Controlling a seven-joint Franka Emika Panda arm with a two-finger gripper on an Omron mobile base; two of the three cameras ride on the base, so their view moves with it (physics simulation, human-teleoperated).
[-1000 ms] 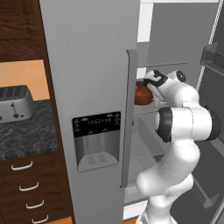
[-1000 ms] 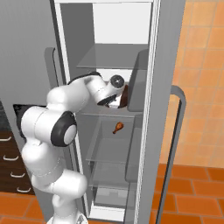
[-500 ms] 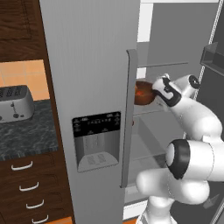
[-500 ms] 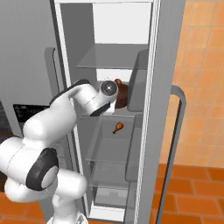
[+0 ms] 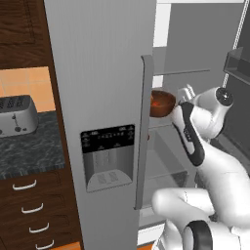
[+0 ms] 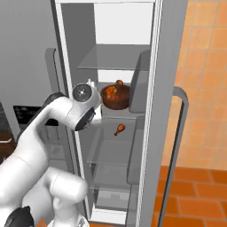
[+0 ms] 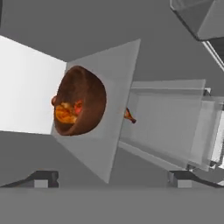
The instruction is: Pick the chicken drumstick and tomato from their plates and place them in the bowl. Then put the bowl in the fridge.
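The dark brown wooden bowl stands on a middle glass shelf inside the open fridge. In it lie the golden-orange chicken drumstick and the red tomato. My gripper is open, its fingertips spread wide, and it hangs a short way in front of the bowl without touching it. From the base views the hand sits at the shelf's front edge. The plates are out of view.
Another small drumstick lies on the shelf below the bowl. The shut fridge door with its black dispenser panel and long handle stands left of the arm. A toaster sits on the dark counter, drawers beneath.
The hand has drawn back out of the fridge, away from the bowl. The bowl stays put on the shelf, free of the fingers.
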